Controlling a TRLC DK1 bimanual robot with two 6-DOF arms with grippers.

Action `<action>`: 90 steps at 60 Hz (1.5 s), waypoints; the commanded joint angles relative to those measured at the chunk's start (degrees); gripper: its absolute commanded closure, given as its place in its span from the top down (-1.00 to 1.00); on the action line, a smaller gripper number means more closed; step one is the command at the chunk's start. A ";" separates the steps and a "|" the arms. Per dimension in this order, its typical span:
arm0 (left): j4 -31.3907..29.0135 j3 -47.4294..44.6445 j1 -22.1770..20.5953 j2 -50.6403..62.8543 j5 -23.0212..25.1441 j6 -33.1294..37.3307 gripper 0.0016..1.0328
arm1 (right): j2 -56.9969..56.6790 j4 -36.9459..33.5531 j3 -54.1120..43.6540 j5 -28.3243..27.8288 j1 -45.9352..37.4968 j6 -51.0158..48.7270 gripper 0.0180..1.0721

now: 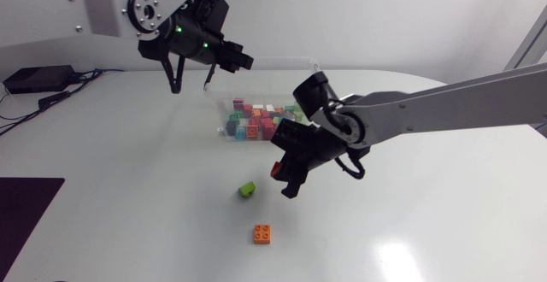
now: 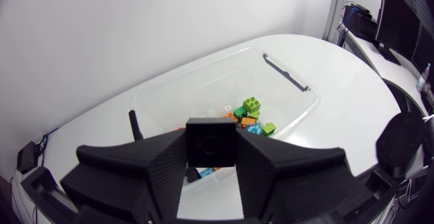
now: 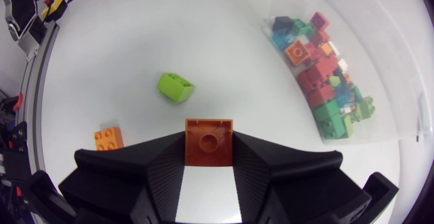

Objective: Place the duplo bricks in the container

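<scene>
Bricks come first: most of the small, studded, glossy plastic duplo bricks (image 1: 256, 121) already lie heaped in red, green, teal and orange inside the clear, thin-walled rectangular plastic container (image 2: 291, 81) toward the table's far side. Two more are in hand. My right gripper (image 1: 285, 178) is clamped on a square orange brick (image 3: 209, 142), both fingers pressed to its smooth sides, and holds it above the table just short of the container. My left gripper (image 1: 191, 77) hangs high beside the container, closed on what looks like a square black brick (image 2: 211, 142). Two lie loose on the smooth, glossy white table (image 1: 427, 231): a lime-green brick (image 1: 247, 189) tipped on its side, and nearer the table's front an orange four-stud brick (image 1: 263, 234) sitting studs up, well apart from the container. So I judge the job mostly done, with two bricks to release and two yet to pick up. Their hard, square edges should give my wedge fingers a sure hold.
</scene>
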 commanded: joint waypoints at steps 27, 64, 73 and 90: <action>-0.81 23.10 2.11 22.85 -1.81 -1.57 0.90 | -13.19 -8.10 5.46 -4.55 -8.89 0.00 -0.42; -5.02 -6.52 3.43 -8.70 -0.14 4.05 0.91 | -2.64 3.24 20.49 -6.57 -14.16 10.55 -0.41; -7.57 -13.02 3.16 -14.06 2.24 5.46 0.91 | 1.58 8.51 22.24 -5.87 -14.16 12.22 -0.41; -7.31 -25.77 -0.88 -17.75 5.75 11.79 0.91 | 15.73 10.53 34.02 -1.30 -12.67 13.36 0.01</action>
